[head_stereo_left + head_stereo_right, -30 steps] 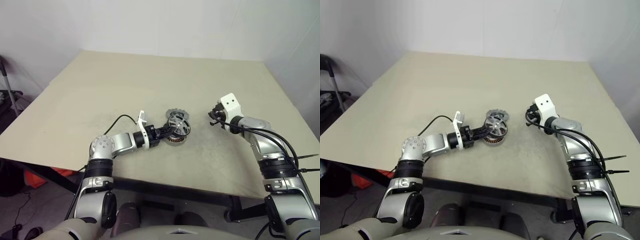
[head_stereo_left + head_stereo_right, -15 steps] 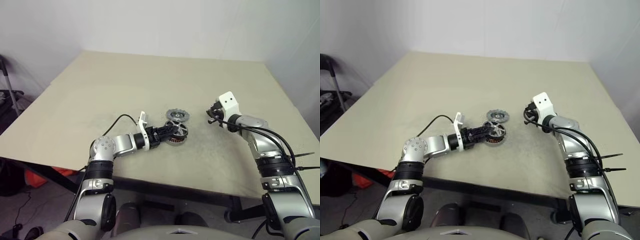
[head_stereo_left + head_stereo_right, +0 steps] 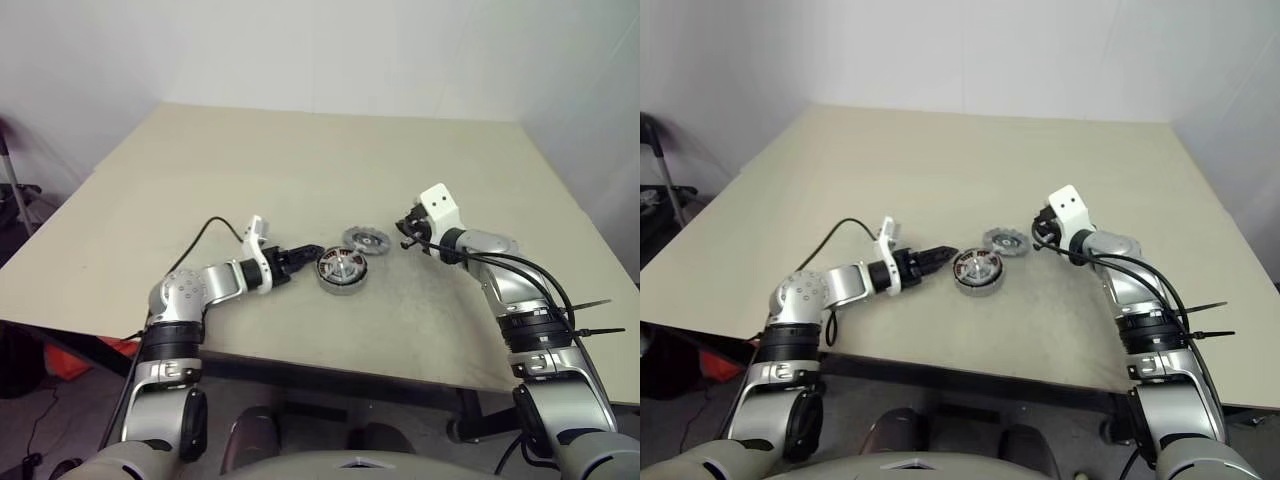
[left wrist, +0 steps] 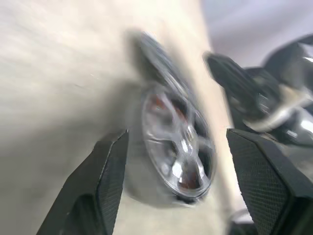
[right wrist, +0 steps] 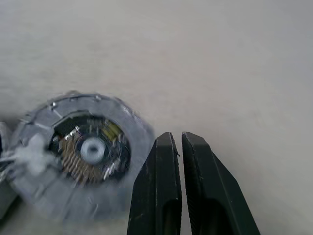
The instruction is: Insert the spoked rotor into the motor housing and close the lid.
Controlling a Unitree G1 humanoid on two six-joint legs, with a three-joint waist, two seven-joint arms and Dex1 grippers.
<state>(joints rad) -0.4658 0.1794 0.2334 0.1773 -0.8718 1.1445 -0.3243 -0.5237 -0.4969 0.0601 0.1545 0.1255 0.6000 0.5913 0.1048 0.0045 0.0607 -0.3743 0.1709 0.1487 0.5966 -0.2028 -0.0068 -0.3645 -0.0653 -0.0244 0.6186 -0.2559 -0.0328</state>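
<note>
Beige table [image 3: 300, 150] carries all three parts near its middle. I see the motor housing [image 3: 341, 270] standing on it, and the spoked rotor [image 3: 342, 265] sits in the top of the housing, its silver spokes facing up; how fully it is seated I cannot tell, as my left wrist view is blurred. The lid [image 3: 366, 239] lies flat on the table just beside the housing, on the far right side of it, apart from both tools.

My left tool [image 3: 305, 254] is just to the left of the housing, its black fingers [image 4: 105, 181] spread wide and holding nothing. My right tool [image 3: 404, 238] is near the lid, on its right side, with the two fingers [image 5: 156, 191] pressed almost together and empty. From the right wrist, the lid shows its notched rim and small central hub.
</note>
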